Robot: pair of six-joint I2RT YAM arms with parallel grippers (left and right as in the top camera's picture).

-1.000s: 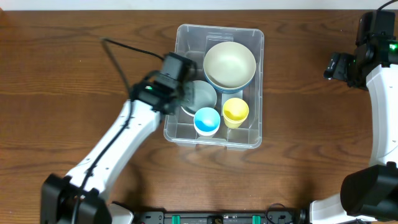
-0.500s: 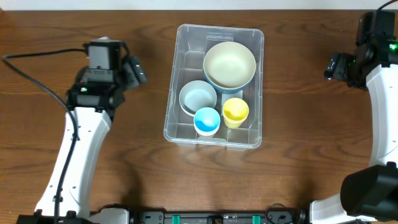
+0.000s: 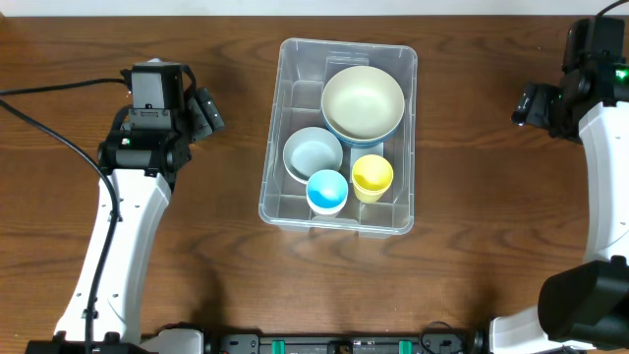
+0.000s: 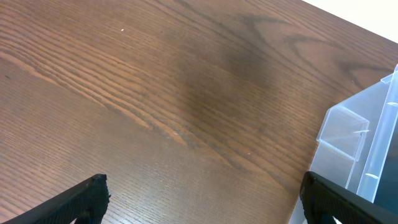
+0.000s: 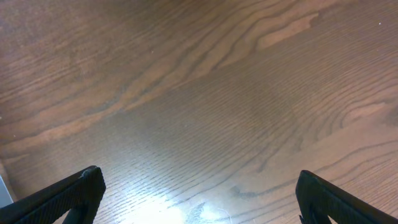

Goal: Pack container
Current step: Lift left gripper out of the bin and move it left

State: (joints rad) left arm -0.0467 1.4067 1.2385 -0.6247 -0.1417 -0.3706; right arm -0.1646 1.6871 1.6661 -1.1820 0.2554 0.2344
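Note:
The clear container (image 3: 279, 205) stands mid-table. Inside it are a large cream bowl (image 3: 363, 101), a pale grey-blue bowl (image 3: 313, 154), a blue cup (image 3: 327, 191) and a yellow cup (image 3: 372, 177). My left gripper (image 3: 207, 110) hovers over bare wood to the container's left, open and empty. In the left wrist view the left gripper (image 4: 203, 186) has its jaws wide apart, and a container corner (image 4: 373, 143) shows at the right edge. My right gripper (image 3: 531, 103) is far right, open; the right wrist view shows the right gripper (image 5: 199, 180) above bare table.
The dark wooden table (image 3: 472, 246) surrounds the container on all sides. A black cable (image 3: 59, 84) runs from the left arm toward the table's left edge. The right arm's white link (image 3: 600, 167) runs along the right edge.
My left arm has pulled back leftward out of the container and its gripper has opened, leaving the pale grey-blue bowl inside. The right arm has stayed still.

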